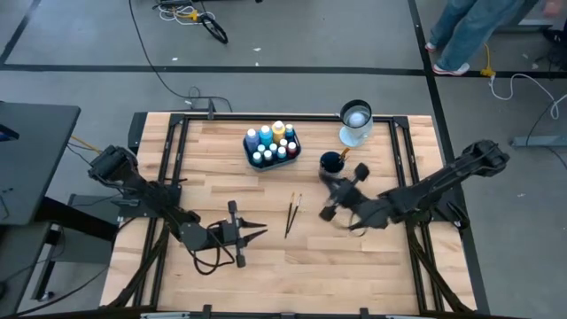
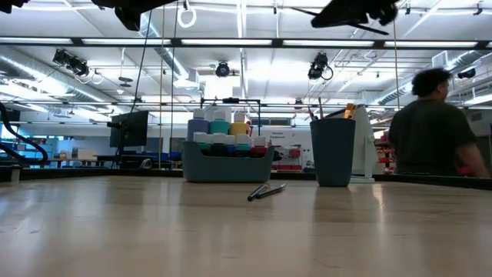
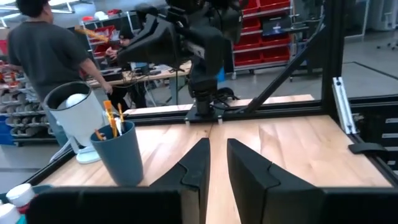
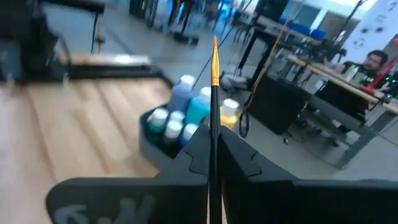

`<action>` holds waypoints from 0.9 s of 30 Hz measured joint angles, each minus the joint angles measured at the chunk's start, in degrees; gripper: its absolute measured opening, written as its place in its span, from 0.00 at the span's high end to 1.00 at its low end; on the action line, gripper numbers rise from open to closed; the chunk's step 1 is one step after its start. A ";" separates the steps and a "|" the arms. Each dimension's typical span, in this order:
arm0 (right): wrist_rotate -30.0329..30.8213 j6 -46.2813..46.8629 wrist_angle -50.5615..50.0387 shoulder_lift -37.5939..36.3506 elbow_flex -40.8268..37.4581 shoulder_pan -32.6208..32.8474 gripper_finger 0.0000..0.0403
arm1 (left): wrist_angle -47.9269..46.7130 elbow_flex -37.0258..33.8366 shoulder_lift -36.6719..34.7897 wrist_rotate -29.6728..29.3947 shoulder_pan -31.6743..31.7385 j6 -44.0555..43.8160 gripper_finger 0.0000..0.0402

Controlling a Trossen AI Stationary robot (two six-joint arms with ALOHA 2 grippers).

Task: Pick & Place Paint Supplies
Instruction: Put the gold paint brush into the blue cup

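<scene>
Small paint bottles (image 1: 273, 142) with white tops stand in the teal tray (image 1: 251, 156) near the table's far edge. Two thin dark brushes (image 1: 292, 215) lie flat at mid-table, also in the low view (image 2: 267, 191). My right gripper (image 1: 335, 188) hovers just near of the dark blue cup (image 1: 332, 162), shut on another brush (image 4: 214, 93) and pointing toward the tray. My left gripper (image 1: 264, 232) waits left of the lying brushes, its fingers (image 3: 199, 165) a narrow gap apart, holding nothing. My right gripper pinches a thin brush by its dark handle (image 4: 214, 121) between the two fingers. The brush runs along the fingers and sticks out past them, its orange tip end (image 4: 214, 59) pointing toward the tray of bottles. It is lifted clear of the table.
The dark blue cup (image 3: 118, 152) holds several orange-tipped brushes. A white mug-like holder (image 1: 356, 120) stands beyond it at the far edge. Black frame rails (image 1: 403, 168) run along the table's sides. A person (image 2: 430, 127) is in the room behind. Bare wood lies toward the near edge.
</scene>
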 joint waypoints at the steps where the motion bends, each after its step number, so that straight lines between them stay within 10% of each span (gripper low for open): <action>1: 0.48 -1.78 4.50 -1.83 -2.83 -0.36 0.97 | 0.02 0.00 0.00 -0.38 -0.01 0.32 0.85; 5: -4.65 -10.62 25.53 -7.37 -14.04 -4.44 0.97 | 1.76 -0.04 0.00 -0.76 0.32 2.80 0.85; 17: -45.48 -21.87 69.84 -0.21 -31.04 -25.19 0.96 | 10.66 -0.01 -0.04 -0.54 0.85 12.81 0.85; 27: -48.26 -19.56 78.67 12.14 -30.74 -33.14 0.96 | 11.58 0.00 -0.04 -2.84 0.85 16.52 0.85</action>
